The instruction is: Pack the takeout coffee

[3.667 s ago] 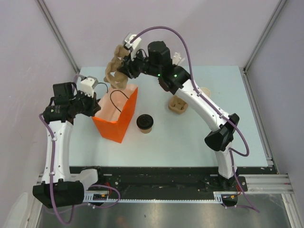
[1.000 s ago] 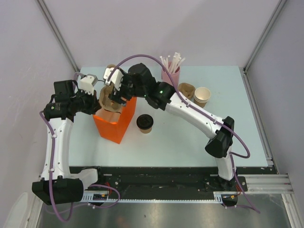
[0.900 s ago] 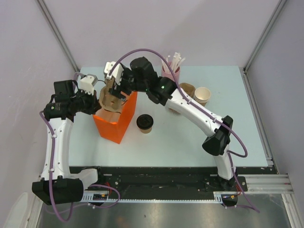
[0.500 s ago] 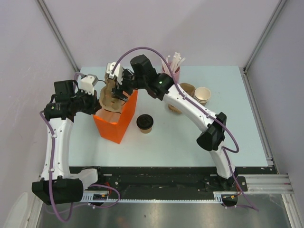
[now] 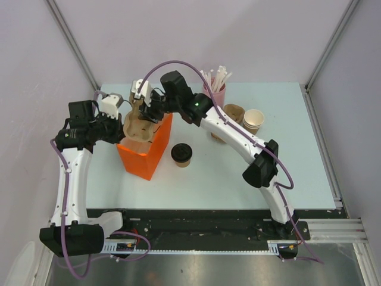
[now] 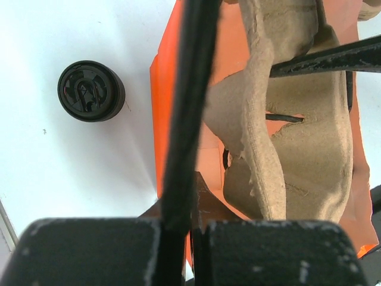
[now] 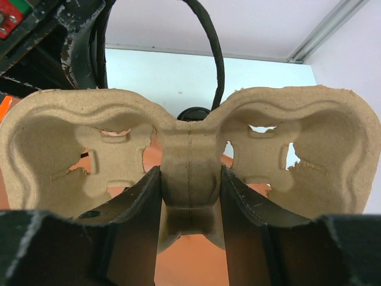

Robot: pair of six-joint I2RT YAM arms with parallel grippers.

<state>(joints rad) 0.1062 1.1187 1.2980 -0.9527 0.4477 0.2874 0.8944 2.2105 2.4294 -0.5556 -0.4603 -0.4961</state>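
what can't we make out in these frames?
Bag floor: carrier covers it in every view.
Coffee: right wrist view, behind the carrier, at most a dark sliver.
Coffee fill: lid covers it.
Left gripper grip: top view, its wrist blocks it; left wrist view, blurred, handle in front.

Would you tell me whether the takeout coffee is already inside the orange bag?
No, the takeout coffee stands on the table beside the orange bag.

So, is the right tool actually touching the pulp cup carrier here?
Touching. In the right wrist view the right tool clamps the cup carrier at its central ridge, both fingers pressed against it with no gap.
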